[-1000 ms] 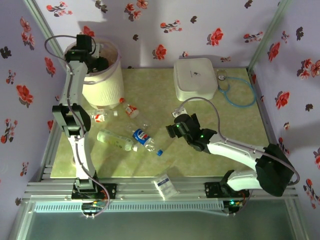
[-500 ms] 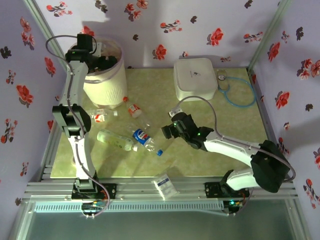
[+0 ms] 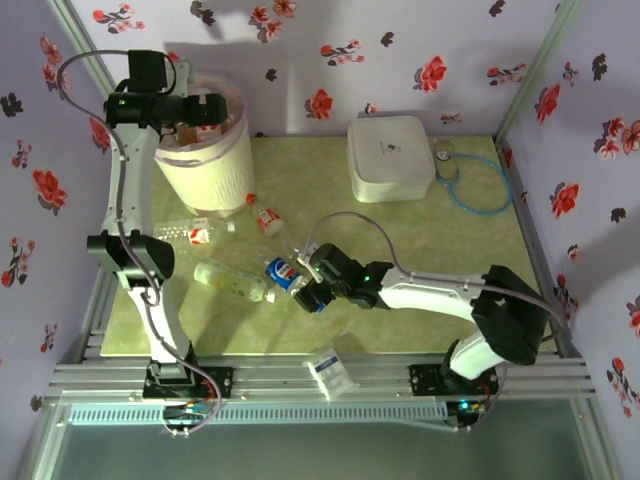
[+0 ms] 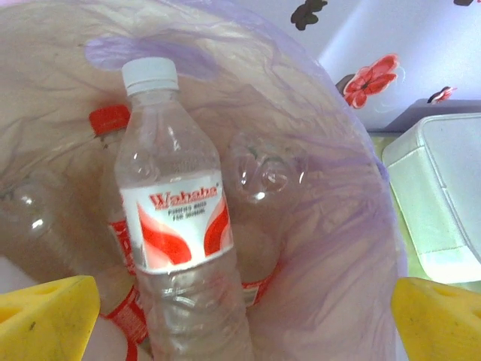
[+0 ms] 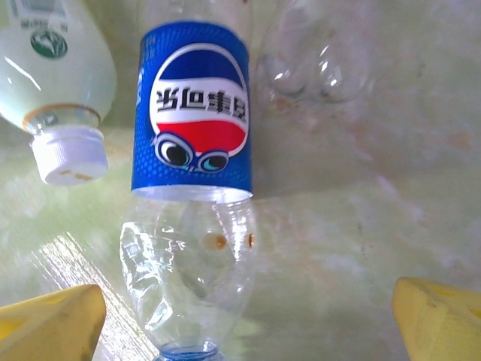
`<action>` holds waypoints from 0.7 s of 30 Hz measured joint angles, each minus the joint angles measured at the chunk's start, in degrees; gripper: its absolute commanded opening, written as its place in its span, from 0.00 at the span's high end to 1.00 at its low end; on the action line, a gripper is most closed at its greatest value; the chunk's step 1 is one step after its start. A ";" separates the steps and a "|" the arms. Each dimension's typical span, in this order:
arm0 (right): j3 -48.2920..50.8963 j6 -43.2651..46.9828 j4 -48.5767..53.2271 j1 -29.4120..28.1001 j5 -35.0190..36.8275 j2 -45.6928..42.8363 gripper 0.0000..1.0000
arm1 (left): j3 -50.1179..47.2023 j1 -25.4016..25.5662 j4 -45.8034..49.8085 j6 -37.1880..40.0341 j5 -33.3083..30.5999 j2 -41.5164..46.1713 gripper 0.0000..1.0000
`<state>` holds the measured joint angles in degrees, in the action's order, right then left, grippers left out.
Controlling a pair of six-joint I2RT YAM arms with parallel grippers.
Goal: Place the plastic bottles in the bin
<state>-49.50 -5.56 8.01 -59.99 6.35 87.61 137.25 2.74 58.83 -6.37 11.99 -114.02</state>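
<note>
Partly done: several plastic bottles (image 4: 176, 226), count unclear through the liner, are in the bin (image 3: 210, 178) under the wide-open, empty left gripper (image 3: 205, 108); at least four lie on the desk (image 3: 420, 240), the right gripper (image 3: 308, 292) spread open, empty, over the blue-labelled bottle (image 5: 197, 135).

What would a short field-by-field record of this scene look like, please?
left jaws: open, over the bin
in bin: white-capped bottle lying on other bottles
right jaws: open, either side of the blue-labelled bottle
on table: blue-labelled bottle, greenish bottle, red-labelled bottles near the bin
also present: white box, packet
</note>
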 measured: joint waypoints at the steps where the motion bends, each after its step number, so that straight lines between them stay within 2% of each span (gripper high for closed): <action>1: -0.07 0.00 -0.02 -0.02 -0.02 0.83 0.02 | -1.53 0.00 0.00 0.11 -0.22 1.16 0.00; 6: -1.25 -0.07 -0.87 -0.13 -0.74 5.70 0.04 | -10.38 0.17 -2.08 -0.15 -1.05 7.02 0.00; 11: -1.70 -0.24 -1.95 -0.52 -0.48 9.31 0.14 | -17.94 1.36 -6.40 -1.86 -1.46 13.90 0.00; 12: -1.70 -0.26 -2.12 -0.55 -0.33 9.73 0.23 | -19.98 1.84 -7.74 -2.36 -1.46 16.00 0.00; 13: -1.70 -0.17 -2.29 -0.57 -0.26 9.97 0.37 | -22.10 2.34 -8.98 -2.95 -1.49 18.16 0.00; 14: -1.70 -0.07 -2.51 -0.57 -0.20 10.03 0.41 | -24.35 2.93 -10.43 -3.67 -1.49 20.46 0.00; 21: -2.01 0.07 -3.87 -0.57 0.09 10.01 0.43 | -42.91 6.32 -20.74 -8.79 -1.42 35.50 0.00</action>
<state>-51.51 -5.50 4.14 -60.55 6.44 97.62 94.35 9.06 38.09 -15.16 10.57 -78.52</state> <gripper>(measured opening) 0.580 0.996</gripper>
